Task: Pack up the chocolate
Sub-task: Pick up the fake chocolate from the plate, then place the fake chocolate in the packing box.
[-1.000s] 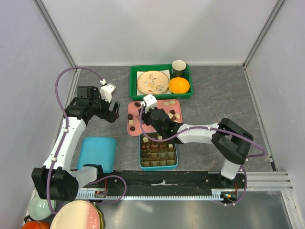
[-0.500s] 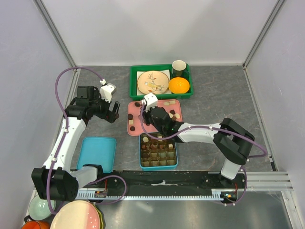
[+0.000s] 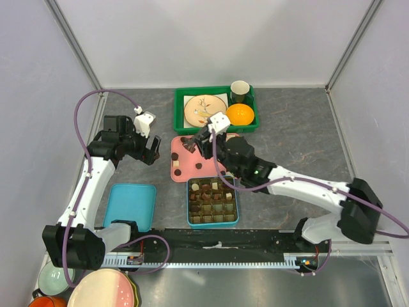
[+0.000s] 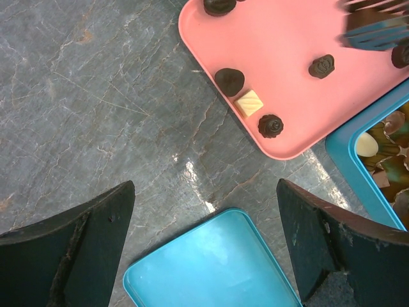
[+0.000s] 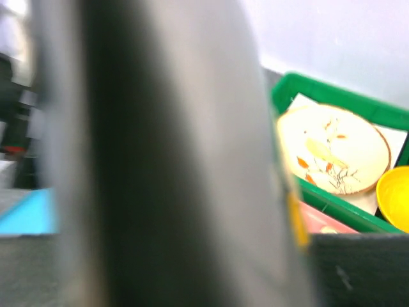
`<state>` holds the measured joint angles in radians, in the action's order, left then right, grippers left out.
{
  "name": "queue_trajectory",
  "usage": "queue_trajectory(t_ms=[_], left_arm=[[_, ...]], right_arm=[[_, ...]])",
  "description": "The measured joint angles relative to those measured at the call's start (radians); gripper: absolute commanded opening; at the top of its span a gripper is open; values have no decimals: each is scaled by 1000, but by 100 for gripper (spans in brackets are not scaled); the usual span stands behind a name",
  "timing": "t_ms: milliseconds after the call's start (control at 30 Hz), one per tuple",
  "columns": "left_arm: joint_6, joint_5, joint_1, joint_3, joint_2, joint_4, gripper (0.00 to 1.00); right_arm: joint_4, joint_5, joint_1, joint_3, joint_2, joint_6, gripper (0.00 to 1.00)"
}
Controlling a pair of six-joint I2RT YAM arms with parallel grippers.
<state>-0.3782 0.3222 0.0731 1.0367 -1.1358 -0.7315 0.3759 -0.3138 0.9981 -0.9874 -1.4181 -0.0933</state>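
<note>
Chocolate pieces (image 4: 229, 80), dark brown and several cream, lie loose on a pink tray (image 3: 185, 160). More pieces fill the cells of a blue box (image 3: 213, 201) in front of it. My right gripper (image 3: 194, 146) hangs over the tray's far middle, pointing left. Its fingers (image 4: 374, 29) are a blur in the left wrist view, and a dark blurred shape fills the right wrist view, so its jaws and any load are unclear. My left gripper (image 4: 204, 187) stands open and bare over the table left of the tray.
A teal lid (image 3: 130, 206) lies front left of the box. At the back, a green tray (image 3: 180, 112) holds a patterned plate (image 5: 332, 150), an orange (image 3: 240, 114) and a dark cup (image 3: 239, 91). Bowls and plates (image 3: 102, 288) are stacked at the front left corner.
My right arm has stretched out, its elbow swinging far right. Its wrist has lifted higher above the pink tray's far part. The left arm has not moved.
</note>
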Motion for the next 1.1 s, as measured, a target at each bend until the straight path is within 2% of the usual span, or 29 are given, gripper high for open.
queue_trajectory(t_ms=[167, 267, 567, 700, 800, 1100], left_arm=[[-1, 0, 0, 0, -3, 0, 99], [-1, 1, 0, 0, -10, 0, 99], [-1, 1, 0, -6, -13, 0, 99], [-1, 1, 0, -8, -13, 0, 99], [-1, 1, 0, -8, -13, 0, 99], [-1, 2, 0, -8, -6, 0, 99]], right_arm=[[-72, 5, 82, 53, 178, -22, 23], [-130, -6, 176, 110, 253, -51, 23], [-357, -86, 350, 231, 316, -160, 23], [-425, -112, 377, 232, 348, -187, 24], [-457, -126, 381, 232, 373, -204, 29], [-474, -152, 381, 240, 373, -229, 36]])
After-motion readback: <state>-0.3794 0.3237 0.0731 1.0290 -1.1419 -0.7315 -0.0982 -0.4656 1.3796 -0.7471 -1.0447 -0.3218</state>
